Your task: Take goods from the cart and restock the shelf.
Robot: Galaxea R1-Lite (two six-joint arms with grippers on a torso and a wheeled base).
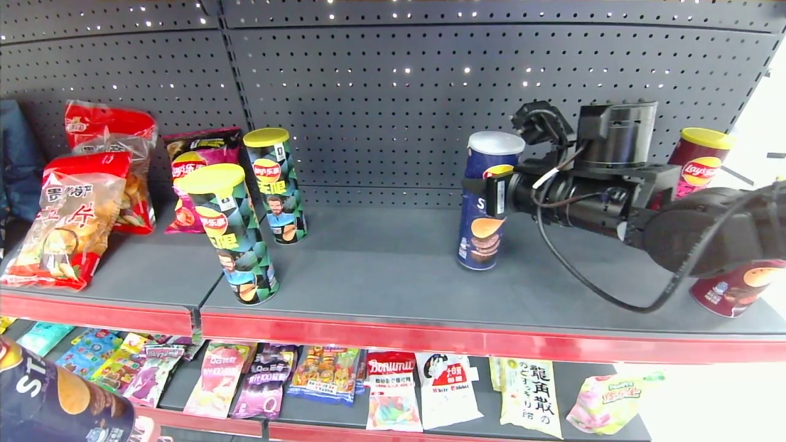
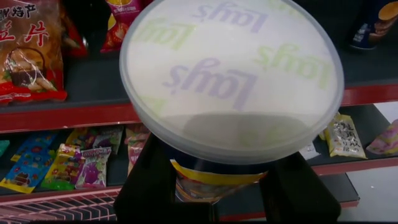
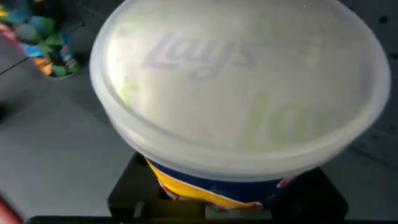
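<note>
Blue chip can (image 1: 482,236): stands upright at middle of shelf (image 1: 381,270), clenched near its top by right gripper (image 1: 493,193), probably to steady placement. Second can (image 2: 230,74): grasped by left gripper (image 2: 217,190), low before shelf front, apparently awaiting restocking.

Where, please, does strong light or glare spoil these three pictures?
Head view: the right edge beside the red can is washed out, and light sparkles through the pegboard holes. Left wrist view: the floor past the dark can looks overexposed. Right wrist view: a soft sheen on the lid of the blue can.
</note>
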